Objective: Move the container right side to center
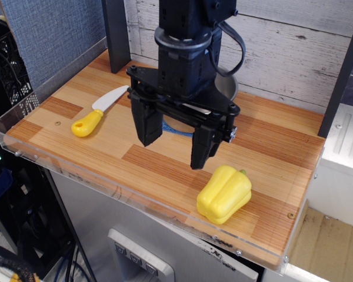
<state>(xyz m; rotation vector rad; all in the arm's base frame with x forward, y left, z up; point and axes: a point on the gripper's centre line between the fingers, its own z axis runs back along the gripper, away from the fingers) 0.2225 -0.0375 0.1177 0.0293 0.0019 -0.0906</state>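
Looking at my feed, far left on the wooden tabletop (106,147) there's a toy knife (97,113) with a yellow handle and white blade, lying flat with the blade pointing toward the far side, well apart from everything else. Moving right, my gripper (174,148) hangs over the middle of the board, fingers spread wide with nothing between them, so it's released and empty; both black fingers (146,126) point down and their tips are well above the wood. Between and behind the fingers I can see a sliver of blue cloth (177,128), mostly hidden by the gripper body. The container, that shiny steel bowl (226,86), sits at the far side behind the arm, near the white plank wall, and only its right edge peeks out past the wrist, so I can't say much about what's in it. Further right and nearer to me there's a yellow toy pepper (224,193) lying on its side close to the near edge, clear of the gripper.
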